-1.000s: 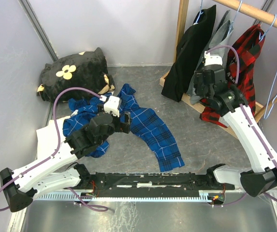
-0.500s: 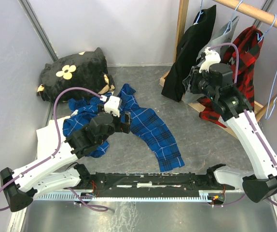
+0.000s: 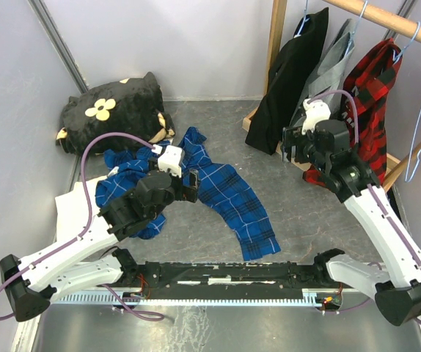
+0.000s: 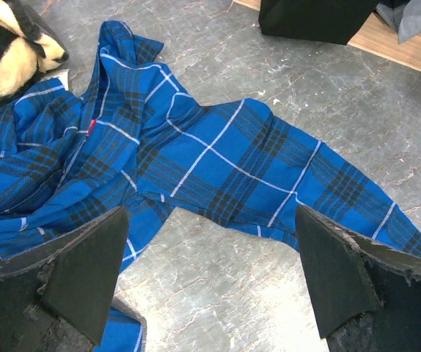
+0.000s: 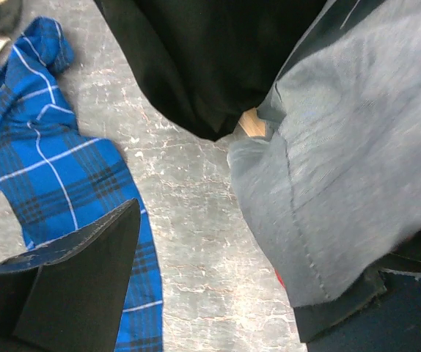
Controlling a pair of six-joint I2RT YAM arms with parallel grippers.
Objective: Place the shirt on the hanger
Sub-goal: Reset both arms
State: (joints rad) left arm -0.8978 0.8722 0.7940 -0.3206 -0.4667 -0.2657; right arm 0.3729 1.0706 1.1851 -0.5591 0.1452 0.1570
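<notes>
**Finding:** The shirt [image 3: 372, 95], red-and-black plaid, hangs from the hanger [image 3: 405, 40] on the rod [image 3: 394, 18]. Its hem is bunched on the rack base.

**Tools:** The right tool [image 3: 293, 148] is released and grasps nothing. The grey garment [image 5: 357, 147] lies against 1 finger. The left tool [image 4: 210, 271] is released above the blue shirt [image 4: 218, 147].

**Judgement:** The hanging looks done and the right arm needs to clear. It should back off straight and low so the grey garment does not snag and the hanger stays put.

**Condition:** The shirt hangs creased, with no lettering visible.

A blue plaid shirt [image 3: 229, 196] lies crumpled (one sleeve outstretched) beside a black flowered cushion [image 3: 115, 110].
</notes>
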